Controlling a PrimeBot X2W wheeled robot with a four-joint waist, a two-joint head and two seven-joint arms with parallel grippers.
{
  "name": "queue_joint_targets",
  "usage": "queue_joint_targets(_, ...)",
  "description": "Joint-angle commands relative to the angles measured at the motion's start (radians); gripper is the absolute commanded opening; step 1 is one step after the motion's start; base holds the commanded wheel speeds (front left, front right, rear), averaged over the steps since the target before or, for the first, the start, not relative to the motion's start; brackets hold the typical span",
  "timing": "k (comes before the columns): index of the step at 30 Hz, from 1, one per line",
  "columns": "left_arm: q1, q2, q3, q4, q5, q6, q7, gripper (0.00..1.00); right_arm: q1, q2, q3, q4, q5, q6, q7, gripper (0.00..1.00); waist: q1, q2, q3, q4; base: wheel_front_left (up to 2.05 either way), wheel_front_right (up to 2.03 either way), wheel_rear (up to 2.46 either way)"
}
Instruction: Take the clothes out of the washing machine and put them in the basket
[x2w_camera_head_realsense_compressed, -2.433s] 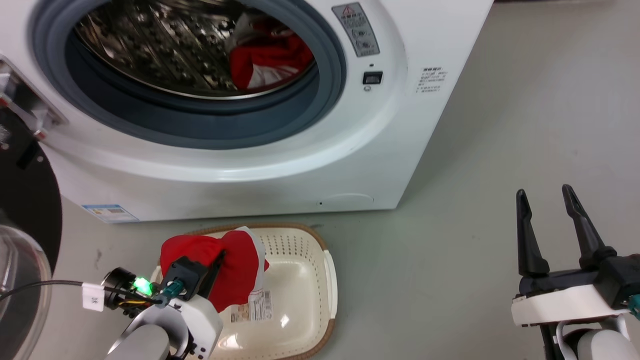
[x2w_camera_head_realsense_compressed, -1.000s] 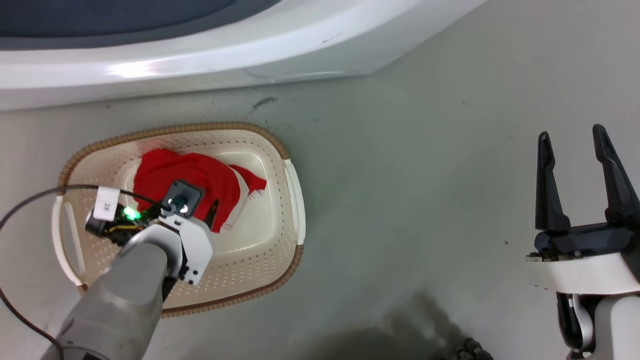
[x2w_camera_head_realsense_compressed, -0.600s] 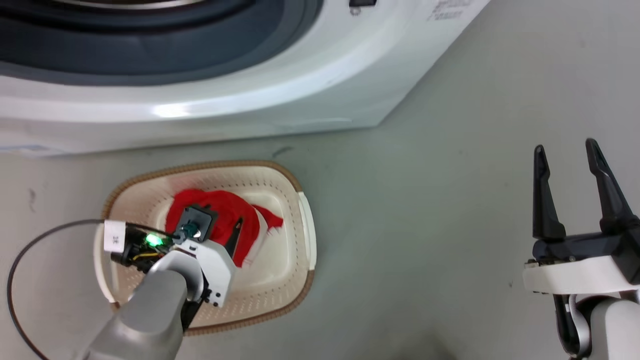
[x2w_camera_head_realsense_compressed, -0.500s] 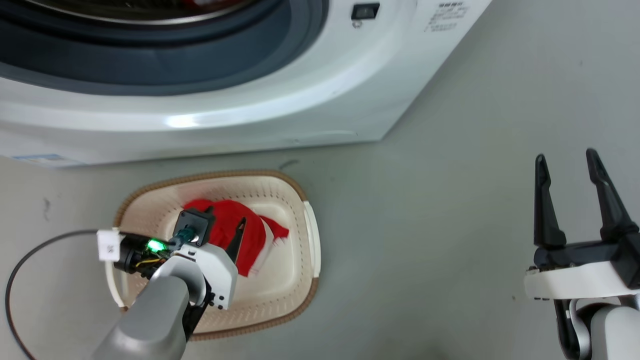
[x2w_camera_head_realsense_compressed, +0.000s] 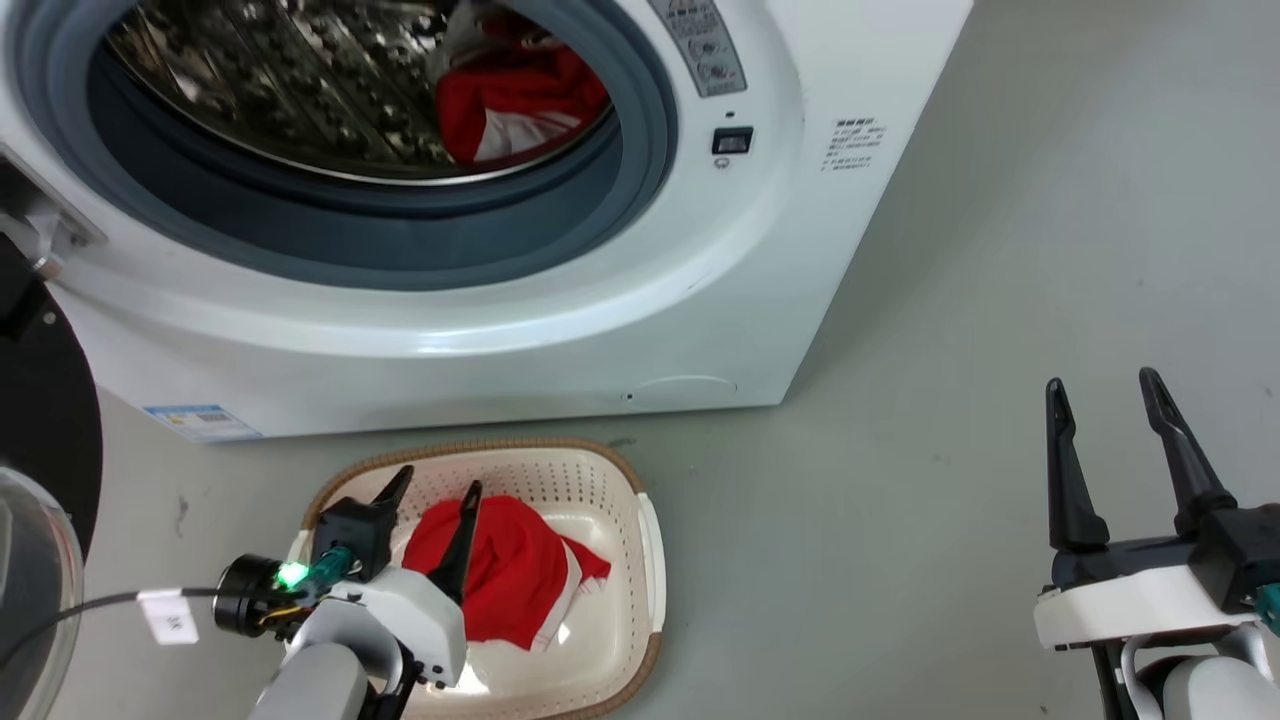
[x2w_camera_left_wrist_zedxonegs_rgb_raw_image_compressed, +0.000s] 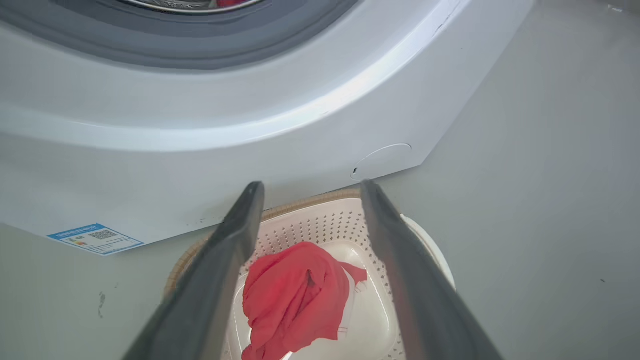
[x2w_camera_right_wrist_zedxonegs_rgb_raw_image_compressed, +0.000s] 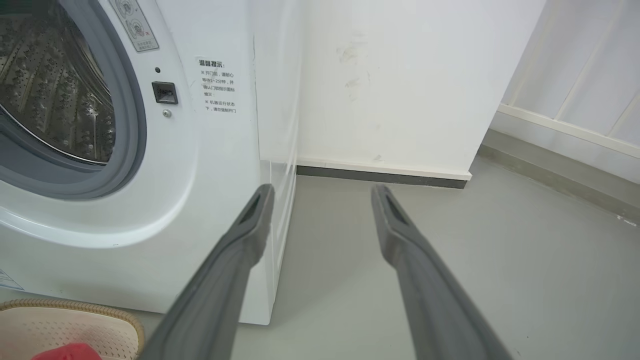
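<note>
Red garment (x2w_camera_head_realsense_compressed: 510, 575) lies in the basket (x2w_camera_head_realsense_compressed: 645, 560) on the floor (x2w_camera_head_realsense_compressed: 950, 300), just in front of the washing machine (x2w_camera_head_realsense_compressed: 700, 300). Another red garment (x2w_camera_head_realsense_compressed: 520, 100) sits in the drum (x2w_camera_head_realsense_compressed: 300, 90). Left claw (x2w_camera_head_realsense_compressed: 438, 480) hangs over the basket, fingers apart, holding nothing. Right claw (x2w_camera_head_realsense_compressed: 1100, 382) waits far off, fingers apart too.

One red garment (x2w_camera_head_realsense_compressed: 510, 585) is lying crumpled in the cream basket (x2w_camera_head_realsense_compressed: 600, 470) before the washing machine (x2w_camera_head_realsense_compressed: 560, 320); the second garment (x2w_camera_head_realsense_compressed: 520, 100) is sitting in its drum (x2w_camera_head_realsense_compressed: 280, 90).

i see a grey-green floor (x2w_camera_head_realsense_compressed: 1000, 250) running to a scuffed white wall (x2w_camera_right_wrist_zedxonegs_rgb_raw_image_compressed: 400, 75) with a dark skirting strip (x2w_camera_right_wrist_zedxonegs_rgb_raw_image_compressed: 380, 178), pale panelling (x2w_camera_right_wrist_zedxonegs_rgb_raw_image_compressed: 575, 75) far right.
</note>
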Motion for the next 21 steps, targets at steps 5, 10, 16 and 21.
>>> queue_joint_targets(5, 0.063, -0.021, 0.08, -0.077, 0.025, 0.004, -0.003, 1.0, 0.02, 0.0, 0.002, 0.009, 0.011, -0.001, -0.002, 1.0, 0.0003, 0.0, -0.037, -0.01, 0.0, 0.0, 0.0)
queue_joint_targets(10, 0.106, -0.04, 0.148, -0.149, 0.057, -0.004, -0.003, 1.0, 0.031, 0.0, 0.005, 0.015, 0.019, -0.001, -0.002, 1.0, 0.0003, 0.0, -0.059, -0.022, 0.0, 0.0, 0.0)
queue_joint_targets(16, 0.135, -0.06, 0.229, -0.218, 0.082, -0.012, -0.003, 1.0, 0.016, 0.0, 0.012, 0.016, 0.043, -0.001, -0.002, 1.0, 0.0003, 0.0, -0.064, -0.046, 0.0, 0.0, 0.0)
queue_joint_targets(21, 0.046, -0.022, 0.299, -0.281, 0.11, -0.033, -0.003, 1.0, 0.003, 0.0, 0.021, 0.007, 0.07, -0.001, -0.002, 1.0, 0.0003, 0.0, -0.011, -0.085, 0.0, 0.0, 0.0)
